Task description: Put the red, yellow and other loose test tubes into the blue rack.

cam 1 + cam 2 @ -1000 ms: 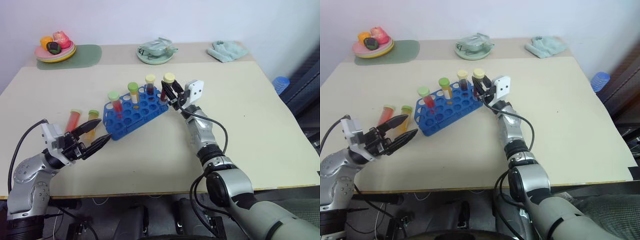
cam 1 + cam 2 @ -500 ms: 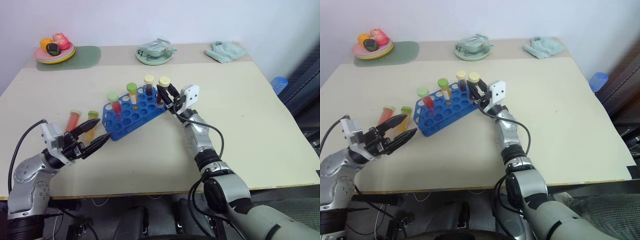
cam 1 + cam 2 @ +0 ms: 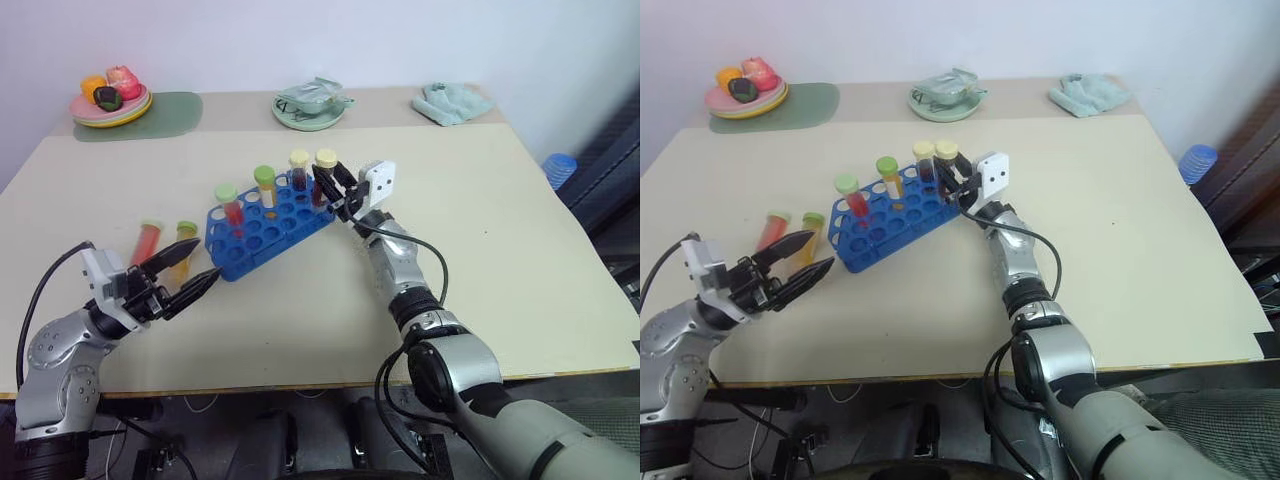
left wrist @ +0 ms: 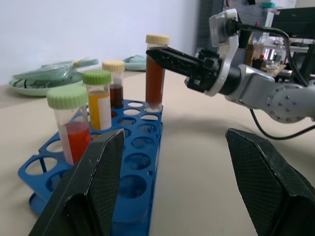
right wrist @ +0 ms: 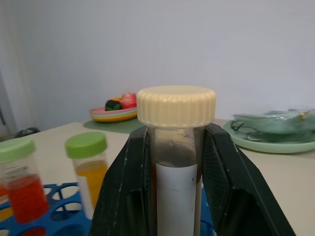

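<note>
Centrally, the table (image 3: 520,230) carries the rack (image 3: 262,228) left of middle in the head view. Right claw (image 3: 327,186) pinches a brown tube (image 3: 323,178), cream-capped, upright at the rack's upper right end beside another cream-capped tube (image 3: 299,170). Green-capped yellow (image 3: 265,187) and red (image 3: 230,205) tubes stand in the rack too. Left claw (image 3: 196,273), fingers spread and empty, hovers lower left near two loose tubes, red (image 3: 146,239) and orange (image 3: 182,247), lying just left of the rack.
</note>
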`<move>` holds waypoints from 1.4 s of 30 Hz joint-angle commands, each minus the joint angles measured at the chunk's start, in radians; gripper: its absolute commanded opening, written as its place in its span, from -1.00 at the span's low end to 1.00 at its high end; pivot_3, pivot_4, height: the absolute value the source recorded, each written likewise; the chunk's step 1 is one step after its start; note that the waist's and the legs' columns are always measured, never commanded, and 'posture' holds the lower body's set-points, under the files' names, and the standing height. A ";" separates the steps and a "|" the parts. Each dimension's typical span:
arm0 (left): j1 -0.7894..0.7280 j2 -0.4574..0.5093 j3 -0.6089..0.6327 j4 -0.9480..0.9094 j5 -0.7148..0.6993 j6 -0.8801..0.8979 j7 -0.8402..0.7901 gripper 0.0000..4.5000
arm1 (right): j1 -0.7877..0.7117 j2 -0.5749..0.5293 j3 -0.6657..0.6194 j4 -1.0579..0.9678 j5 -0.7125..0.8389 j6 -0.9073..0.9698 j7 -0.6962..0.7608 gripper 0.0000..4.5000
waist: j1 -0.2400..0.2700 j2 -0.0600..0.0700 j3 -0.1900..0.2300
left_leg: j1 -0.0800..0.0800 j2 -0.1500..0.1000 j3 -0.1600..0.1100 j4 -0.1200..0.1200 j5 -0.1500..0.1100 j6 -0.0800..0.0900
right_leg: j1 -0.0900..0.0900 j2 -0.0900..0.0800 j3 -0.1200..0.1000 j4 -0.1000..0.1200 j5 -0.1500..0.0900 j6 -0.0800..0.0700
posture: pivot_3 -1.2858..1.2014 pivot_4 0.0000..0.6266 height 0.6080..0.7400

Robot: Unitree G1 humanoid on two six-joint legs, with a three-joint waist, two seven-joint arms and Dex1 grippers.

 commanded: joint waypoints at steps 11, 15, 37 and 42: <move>0.002 0.000 0.027 -0.039 -0.018 -0.013 0.010 0.49 | 0.002 -0.004 -0.019 0.071 -0.002 0.012 0.003 -0.64 | 0.005 0.001 0.001 | -0.001 0.000 0.000 -0.003 0.000 0.000 | -0.001 0.000 0.000 -0.002 0.000 0.000 | 0.03 -0.52 1.00; 0.003 0.000 0.027 -0.041 -0.021 -0.009 0.011 0.49 | 0.013 -0.001 -0.008 0.048 -0.013 -0.036 0.017 -0.06 | 0.005 0.001 0.001 | -0.001 0.000 0.000 -0.004 0.000 0.000 | -0.001 0.000 0.000 -0.003 0.000 0.000 | 0.03 -0.52 1.00; -0.030 0.044 0.103 -0.379 0.051 0.787 0.926 0.49 | 0.635 -0.754 0.136 -1.255 0.240 0.761 0.538 0.78 | 0.063 0.001 0.002 | -0.002 0.000 0.000 -0.010 0.000 0.000 | -0.001 0.000 0.000 -0.011 0.000 0.000 | 0.03 -0.52 1.00; -0.363 0.083 0.092 -0.286 -0.027 1.253 1.036 0.49 | 0.601 -0.856 0.101 -1.399 0.385 0.890 0.596 0.78 | 0.053 -0.007 0.004 | 0.000 0.001 -0.001 -0.009 0.000 0.000 | 0.001 0.001 -0.001 -0.011 0.000 0.000 | 0.03 -0.52 1.00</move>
